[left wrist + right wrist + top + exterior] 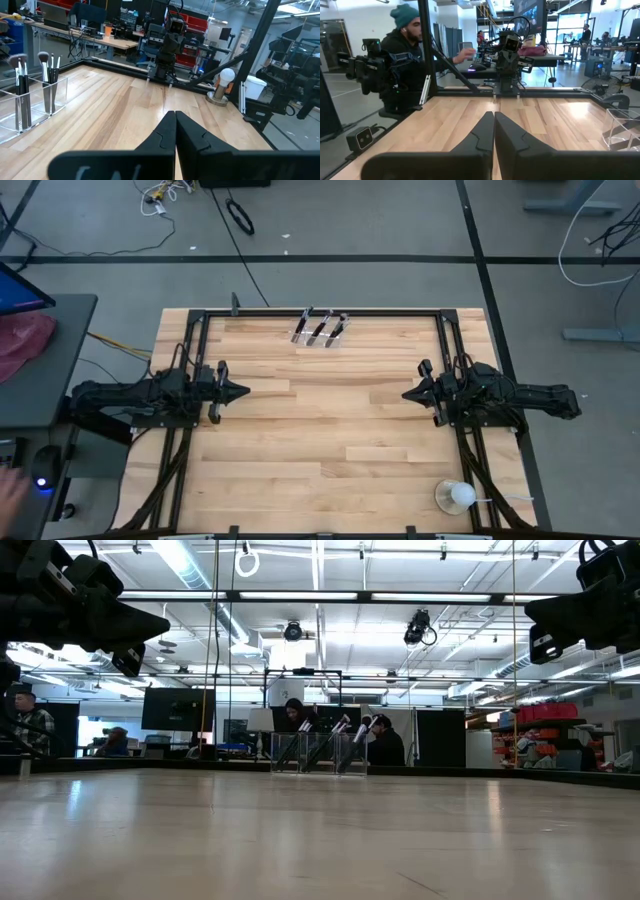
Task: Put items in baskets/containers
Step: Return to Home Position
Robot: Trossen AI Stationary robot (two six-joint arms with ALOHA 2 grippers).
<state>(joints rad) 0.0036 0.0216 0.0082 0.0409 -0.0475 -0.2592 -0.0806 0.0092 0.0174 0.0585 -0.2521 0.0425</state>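
Left gripper (236, 391): at 9 o'clock on the table (330, 450) in the high view, raised above the wood and pointing toward 3 o'clock. Its 2 dark fingers (162, 132) are pressed together with nothing between them.
Right gripper (408, 394): at 3 o'clock, also off the surface and pointing toward 9 o'clock, so the 2 grippers face each other well apart. Its fingers (506, 131) meet in a closed wedge and hold nothing.
Clear holder (37, 100): at 12 o'clock, just inside the far edge of the table and roughly midway between the 2 arms. It stands upright on the wood, well apart from both grippers.
Makeup brushes (318, 328): inside the clear holder, handles down and bristle tips up, leaning a little. The high view shows them in 3 clusters side by side. The left wrist view shows 2 compartments, each with several brushes. An exact count cannot be told.
Loose brushes: none visible on the wood in any view.
White round object (460, 496): on a metal base at about 5 o'clock, near the table's corner on the right arm's side, far from the holder.
Person (402, 55): seated beyond the table edge behind the left arm, wearing a teal cap and dark top, with 1 hand raised over a side desk.
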